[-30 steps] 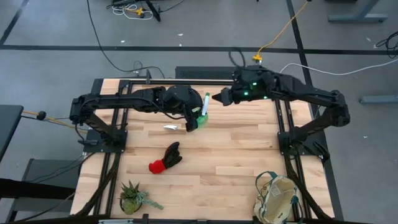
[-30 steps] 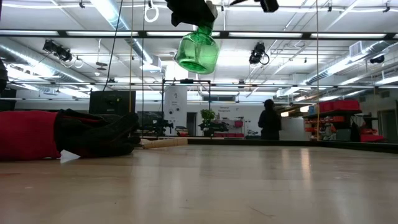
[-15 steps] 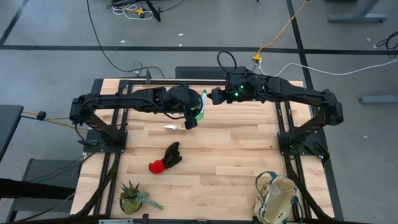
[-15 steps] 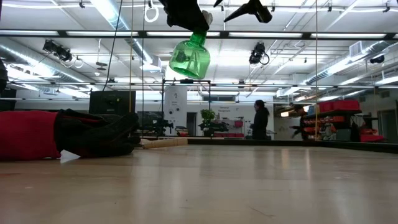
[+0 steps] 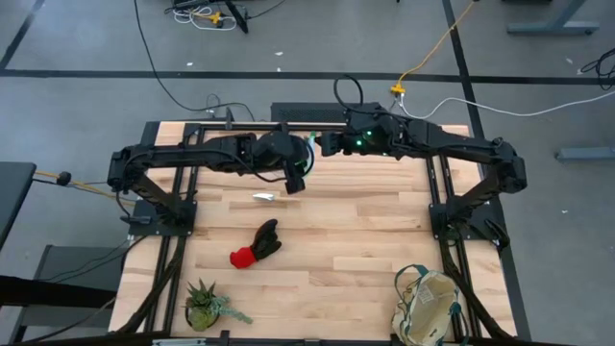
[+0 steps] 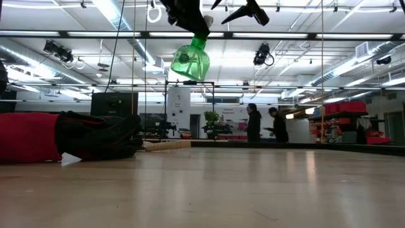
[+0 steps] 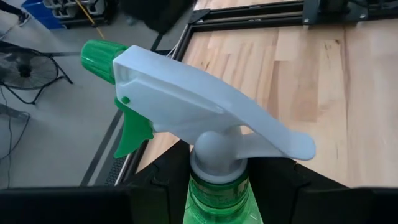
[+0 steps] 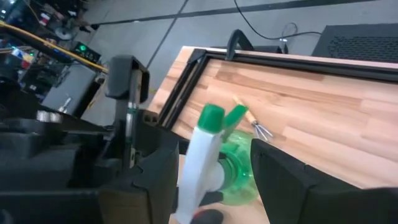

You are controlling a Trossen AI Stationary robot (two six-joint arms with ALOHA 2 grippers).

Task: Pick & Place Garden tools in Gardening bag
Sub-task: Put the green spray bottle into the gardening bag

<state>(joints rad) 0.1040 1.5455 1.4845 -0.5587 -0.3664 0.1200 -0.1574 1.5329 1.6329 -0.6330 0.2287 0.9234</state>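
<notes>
The green spray bottle (image 6: 190,62) with a white trigger head (image 7: 205,99) hangs high above the table's far middle. My left gripper (image 5: 298,179) is shut on it. My right gripper (image 5: 324,145) is open beside it, to its right. In the right wrist view its fingers stand on either side of the white head (image 8: 200,155) without plainly touching it. The red-and-black glove pair (image 5: 257,244) lies flat at the table's middle. A wooden-handled metal tool (image 5: 264,197) lies on the table below the left arm. The beige bag (image 5: 428,308) stands at the near right corner. My left gripper pinches the bottle's neck (image 7: 214,165) just under the white trigger head, one dark finger (image 7: 155,183) on each side. The bottle is lifted clear of the table. Its round green body (image 6: 190,62) hangs tilted below the fingers.
A small spiky potted plant (image 5: 207,306) stands at the near left corner. A wooden-handled rake (image 8: 252,121) lies on the table under the bottle. Bare wood lies between the gloves and the bag. People stand far back in the room (image 6: 266,123).
My right gripper has gone toward the table's left, closing in on the bottle's head. My left gripper has carried the bottle a little toward the far edge and tipped it, so the green body now hangs more slanted.
</notes>
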